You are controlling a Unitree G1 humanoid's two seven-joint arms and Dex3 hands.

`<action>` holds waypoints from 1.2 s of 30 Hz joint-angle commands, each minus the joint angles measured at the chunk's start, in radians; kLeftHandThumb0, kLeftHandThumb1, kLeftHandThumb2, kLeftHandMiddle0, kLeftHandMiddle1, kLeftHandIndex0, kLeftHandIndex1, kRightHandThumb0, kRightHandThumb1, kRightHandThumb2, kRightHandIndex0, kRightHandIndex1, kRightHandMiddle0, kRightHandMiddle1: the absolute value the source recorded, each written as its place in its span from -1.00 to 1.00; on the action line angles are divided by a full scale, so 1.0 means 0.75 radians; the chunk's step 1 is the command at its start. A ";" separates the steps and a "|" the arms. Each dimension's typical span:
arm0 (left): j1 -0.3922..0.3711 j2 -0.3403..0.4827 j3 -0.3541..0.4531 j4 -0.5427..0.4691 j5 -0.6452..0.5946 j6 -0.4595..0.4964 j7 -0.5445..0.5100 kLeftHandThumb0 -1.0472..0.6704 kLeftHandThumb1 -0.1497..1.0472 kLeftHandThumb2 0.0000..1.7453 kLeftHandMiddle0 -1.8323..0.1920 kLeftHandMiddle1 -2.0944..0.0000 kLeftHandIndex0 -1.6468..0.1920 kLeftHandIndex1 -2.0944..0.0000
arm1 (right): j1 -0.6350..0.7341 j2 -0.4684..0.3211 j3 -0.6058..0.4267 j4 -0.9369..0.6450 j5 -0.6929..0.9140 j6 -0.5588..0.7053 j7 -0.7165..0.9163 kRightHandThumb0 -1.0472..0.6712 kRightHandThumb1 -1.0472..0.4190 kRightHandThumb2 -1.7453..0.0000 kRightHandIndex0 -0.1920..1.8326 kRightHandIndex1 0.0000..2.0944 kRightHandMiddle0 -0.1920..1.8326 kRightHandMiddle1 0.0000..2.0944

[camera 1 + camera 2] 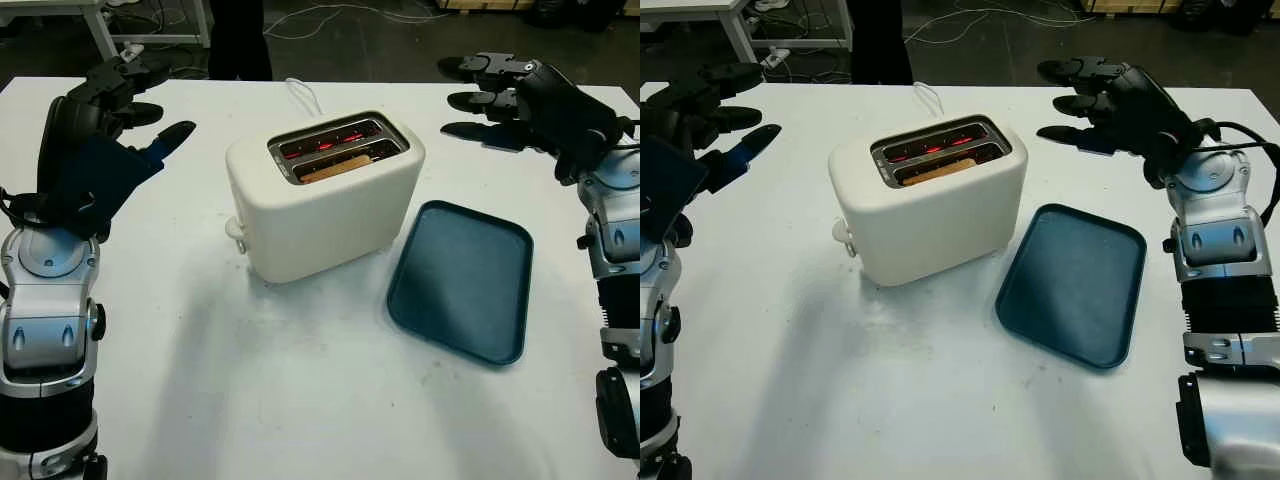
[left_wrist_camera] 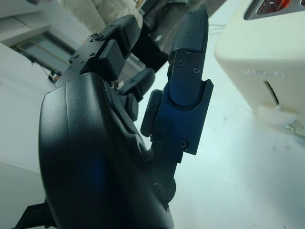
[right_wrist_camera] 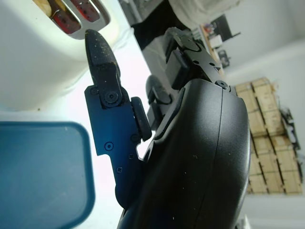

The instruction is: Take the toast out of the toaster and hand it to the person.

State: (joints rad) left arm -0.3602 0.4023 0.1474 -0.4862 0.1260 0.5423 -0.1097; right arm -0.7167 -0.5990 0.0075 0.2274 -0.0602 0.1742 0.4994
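Starting from my fingers: on both hands they are released and grasp nothing. The left hand [image 1: 110, 110] hangs over the far left of the desk [image 1: 250, 400], well apart from the toaster [image 1: 325, 195]; the right hand [image 1: 1110, 100] hangs over the far right, past the tray [image 1: 1072, 285] and also clear of the toaster.

The toast [image 1: 335, 165] sits down in the nearer slot of the toaster, only its brown top edge showing, while the other slot glows red inside. The toaster stands in the middle of the desk, its lever knob [image 1: 235, 230] on the left end, a white cord [image 1: 303, 95] trailing off behind it. The blue tray lies just beside it on the right — bare.

By my reading, nothing of the job is done yet: the toast is not lifted and neither hand has reached the slots. A dark-clothed person [image 1: 240, 40] stands beyond the far edge — I judge that's where the handover goes. All of it is left: reach in, pinch the edge, lift, pass across.
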 commanded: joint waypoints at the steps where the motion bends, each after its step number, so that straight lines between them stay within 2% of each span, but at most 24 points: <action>1: -0.015 0.016 -0.004 -0.028 0.022 0.021 -0.005 -0.67 0.79 -0.87 0.51 0.17 0.29 0.63 | 0.001 0.005 0.004 -0.054 -0.002 0.047 0.008 -0.56 -0.76 1.00 -0.33 -0.91 -0.34 -0.97; 16: 0.022 -0.006 -0.019 -0.045 0.007 -0.003 -0.006 -0.67 0.79 -0.88 0.53 0.18 0.31 0.61 | 0.128 0.035 0.004 -0.202 -0.005 0.120 -0.016 -0.57 -0.77 0.99 -0.36 -0.91 -0.36 -0.99; 25: -0.034 0.005 -0.071 -0.040 0.031 0.010 -0.012 -0.66 0.79 -0.83 0.54 0.18 0.33 0.61 | 0.161 0.054 -0.029 -0.281 0.011 0.199 -0.051 -0.53 -0.79 0.99 -0.42 -0.93 -0.39 -1.00; 28: -0.050 0.010 -0.084 -0.025 0.033 0.000 -0.014 -0.65 0.79 -0.84 0.57 0.12 0.34 0.57 | 0.159 0.060 -0.054 -0.290 0.042 0.217 -0.045 -0.49 -0.79 1.00 -0.45 -0.95 -0.43 -1.00; 36: -0.045 -0.004 -0.080 -0.038 0.034 0.010 -0.013 -0.64 0.79 -0.86 0.59 0.07 0.36 0.52 | 0.145 0.031 -0.052 -0.326 0.036 0.263 -0.025 -0.41 -0.81 1.00 -0.47 -0.96 -0.46 -1.00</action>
State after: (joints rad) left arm -0.3921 0.3960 0.0873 -0.5099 0.1430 0.5501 -0.1147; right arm -0.6026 -0.5667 -0.0295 -0.0043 -0.0349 0.3521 0.4775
